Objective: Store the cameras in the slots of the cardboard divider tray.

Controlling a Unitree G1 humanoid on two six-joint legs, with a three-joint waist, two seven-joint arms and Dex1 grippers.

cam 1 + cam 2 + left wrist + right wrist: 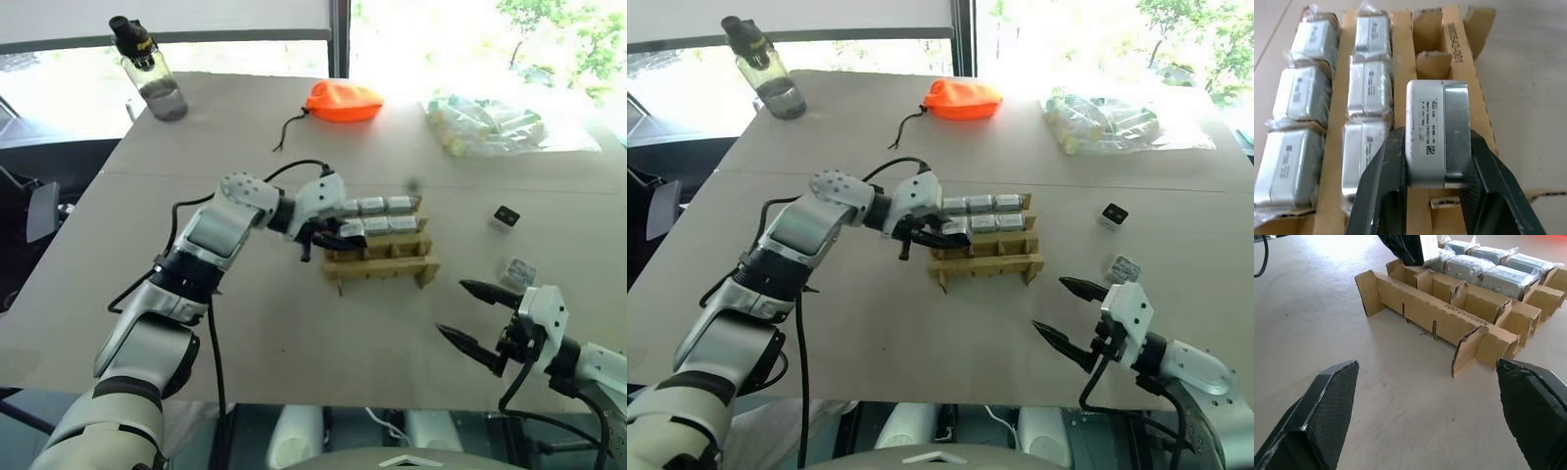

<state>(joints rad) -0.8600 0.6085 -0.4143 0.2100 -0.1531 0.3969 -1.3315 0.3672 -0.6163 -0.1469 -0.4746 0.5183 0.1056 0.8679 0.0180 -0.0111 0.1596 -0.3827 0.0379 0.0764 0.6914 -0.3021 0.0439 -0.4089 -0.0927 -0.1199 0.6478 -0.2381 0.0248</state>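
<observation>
One tray wall (pixel 1469 316) reads "M80S42-001"; camera (pixel 1437 134) label is partly legible.

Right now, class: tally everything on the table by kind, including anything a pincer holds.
Cameras: 9 (6 slotted, 1 in the left pincer, 2 loose)
Cardboard divider tray: 1
Orange pouch: 1
Water bottle: 1
Clear plastic bag: 1
Total: 13

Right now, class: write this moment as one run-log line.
left tool: shut on camera, over cardboard divider tray | right tool: open, empty | two rows filled, near row empty | two cameras loose on table
</observation>
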